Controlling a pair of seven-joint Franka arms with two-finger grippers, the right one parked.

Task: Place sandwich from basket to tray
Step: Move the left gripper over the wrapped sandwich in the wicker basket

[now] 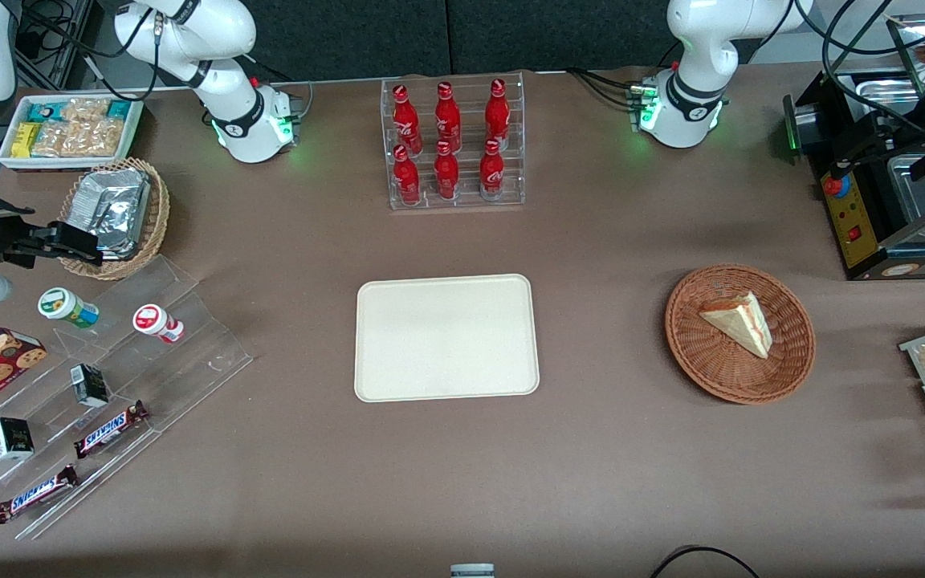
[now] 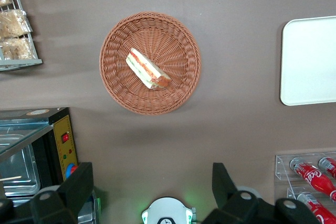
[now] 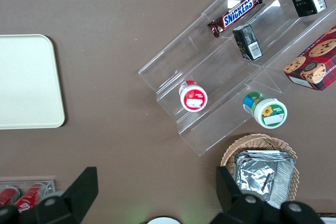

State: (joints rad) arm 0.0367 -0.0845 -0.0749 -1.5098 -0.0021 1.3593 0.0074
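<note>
1. The sandwich (image 1: 739, 320) lay in the basket (image 1: 784, 365) toward my working end of the worktop (image 1: 607, 466), filling edge exposed for a grip.
2. The tray (image 1: 446, 336) sat well apart at mid-worktop, bare, ready to receive it.
3. My end effector (image 2: 152, 192) hovered high above the worktop beside the basket, fingers (image 2: 79, 184) spread wide, holding and touching nothing.

One sandwich (image 1: 739, 321), two baskets (image 1: 739, 377), one tray (image 1: 446, 337) — six red bottles (image 1: 448, 140), two Snickers bars (image 1: 109, 428).
</note>
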